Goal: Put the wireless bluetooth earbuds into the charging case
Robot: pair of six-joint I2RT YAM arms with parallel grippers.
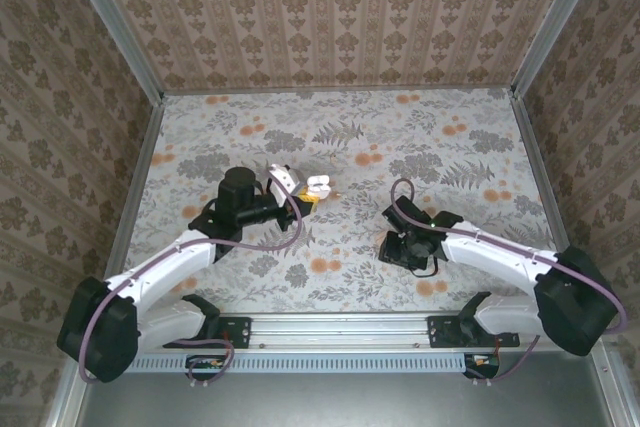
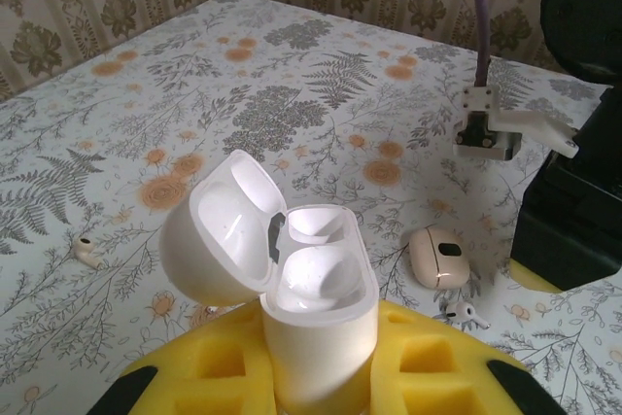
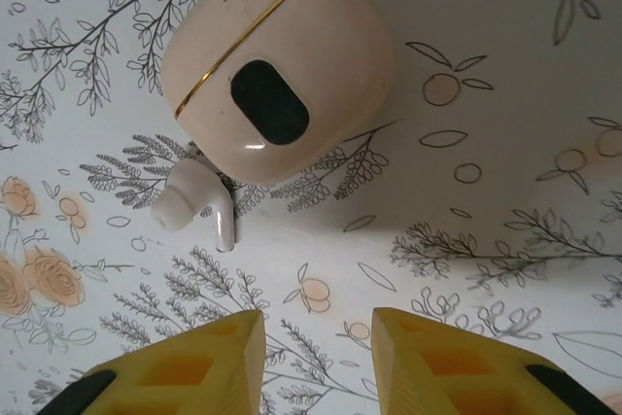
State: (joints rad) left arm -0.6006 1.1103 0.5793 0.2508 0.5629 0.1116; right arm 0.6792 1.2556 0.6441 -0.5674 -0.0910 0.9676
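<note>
The left gripper [image 2: 319, 381] is clamped on the white charging case [image 2: 292, 259], which stands upright with its lid open and both wells empty. The right gripper [image 3: 316, 342] hangs over the table [image 3: 505, 143], jaws apart, nothing between them. One earbud [image 3: 199, 203] lies touching a tan case [image 3: 277, 65]. The second earbud [image 2: 86, 252] lies alone on the table, well apart.

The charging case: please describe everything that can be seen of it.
The charging case is a small rounded box of glossy white plastic. Its hinged lid stands open, tipped back to the left in the left wrist view, and both wells inside look empty. It stands upright, clamped at its lower body between the yellow fingers of the left gripper.
</note>
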